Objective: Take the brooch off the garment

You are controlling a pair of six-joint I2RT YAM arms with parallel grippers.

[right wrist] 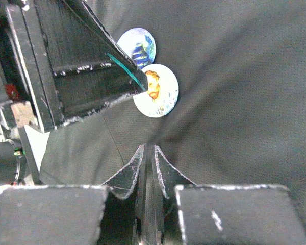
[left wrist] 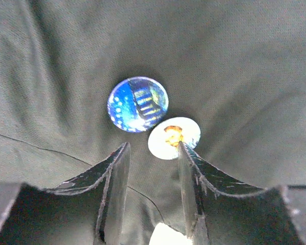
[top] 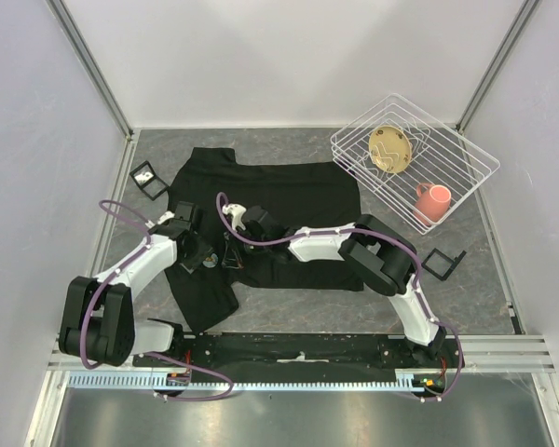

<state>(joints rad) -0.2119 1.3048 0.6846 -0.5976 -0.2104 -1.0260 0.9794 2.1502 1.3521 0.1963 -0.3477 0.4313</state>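
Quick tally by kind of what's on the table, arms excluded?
T-shirt: 1
Brooches: 2 (blue brooch, portrait brooch)
Wire rack: 1
Pink mug: 1
Tan plate: 1
Black square frames: 2
Total: 8

Plain white walls (top: 289, 56) enclose a grey stone-patterned tabletop (top: 494, 289), aluminium posts (top: 90, 70) at the corners

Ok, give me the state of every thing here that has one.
shirt, spread out flat, creased near the brooches.
blue brooch, on the shirt, untouched.
portrait brooch, on the shirt, a left jaw at its edge, not gripped.
left gripper, jaws open.
right gripper, jaws nearly shut, seemingly pinching shirt fabric.
plate, propped in the rack.
mug, in the rack.
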